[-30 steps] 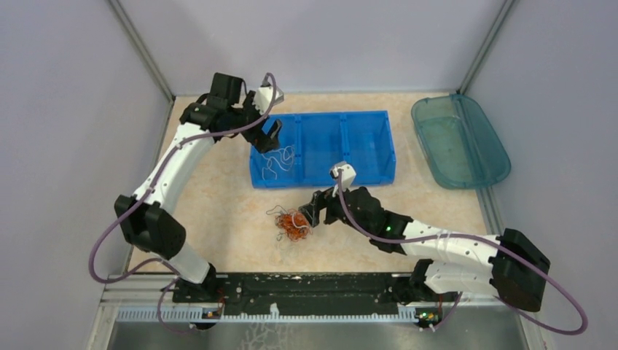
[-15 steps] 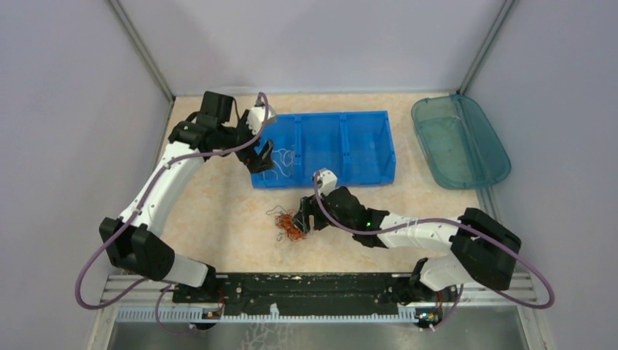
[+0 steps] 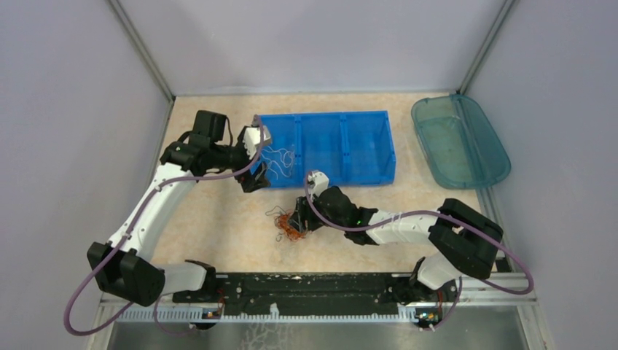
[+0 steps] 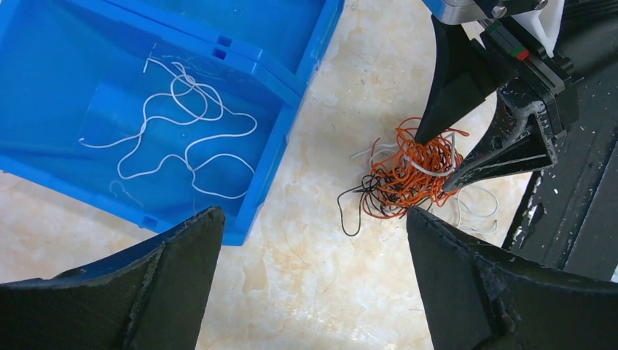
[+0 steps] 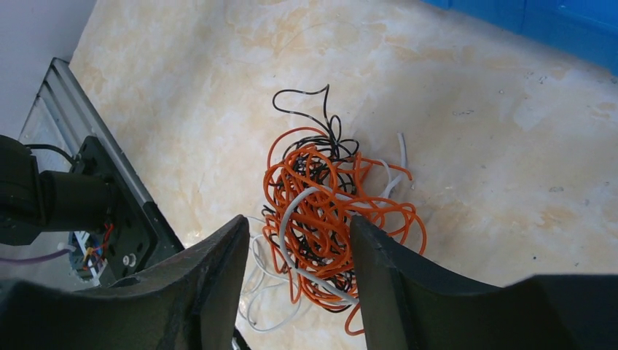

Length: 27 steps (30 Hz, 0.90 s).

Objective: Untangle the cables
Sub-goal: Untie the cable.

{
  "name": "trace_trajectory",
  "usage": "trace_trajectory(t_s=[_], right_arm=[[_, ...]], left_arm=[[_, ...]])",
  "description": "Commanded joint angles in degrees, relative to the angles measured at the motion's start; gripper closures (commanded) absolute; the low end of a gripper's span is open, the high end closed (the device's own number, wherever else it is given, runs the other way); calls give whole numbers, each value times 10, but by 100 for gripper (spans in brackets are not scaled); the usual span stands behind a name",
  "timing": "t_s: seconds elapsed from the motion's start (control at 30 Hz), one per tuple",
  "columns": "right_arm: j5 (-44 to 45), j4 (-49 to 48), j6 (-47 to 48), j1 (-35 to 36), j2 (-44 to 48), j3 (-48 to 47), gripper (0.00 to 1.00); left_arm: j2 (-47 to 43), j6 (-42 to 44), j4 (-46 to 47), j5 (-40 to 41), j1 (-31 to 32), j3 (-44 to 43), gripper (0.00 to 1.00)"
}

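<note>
Left wrist shows us white cables (image 4: 175, 124) in the bin (image 4: 280, 146), right wrist doesn't; left gripper (image 4: 313, 219) wide, right gripper (image 5: 299, 226) half-open astride the tangle (image 5: 328, 211).

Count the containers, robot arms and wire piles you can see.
Containers: 2, blue bin and teal tray.
Robot arms: 2, left arm and right arm.
Wire piles: 2, mixed tangle outside the bin and white wires inside it.
Total: 6.

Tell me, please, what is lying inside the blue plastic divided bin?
The left compartment of the blue plastic divided bin holds thin white curly wires; no wires show in the other two. In the top view, the left gripper covers that compartment's near corner.
</note>
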<state>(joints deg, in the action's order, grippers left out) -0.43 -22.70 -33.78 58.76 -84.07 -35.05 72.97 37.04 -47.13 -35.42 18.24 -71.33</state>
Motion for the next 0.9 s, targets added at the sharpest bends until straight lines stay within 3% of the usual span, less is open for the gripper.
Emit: trace_trajectory(t_s=[0.0,0.47,0.87], right_arm=[[-9,-42,-8,0,-4,-33,49],[-5,-32,-10,-7,41,-32,78],[4,-15,-9,-9,72,-30,81]], left_arm=[[-9,22,13,-25,-2,6,0],[-24,59,5,-43,-1,35,0],[-23,67,5,-60,-1,51,0]])
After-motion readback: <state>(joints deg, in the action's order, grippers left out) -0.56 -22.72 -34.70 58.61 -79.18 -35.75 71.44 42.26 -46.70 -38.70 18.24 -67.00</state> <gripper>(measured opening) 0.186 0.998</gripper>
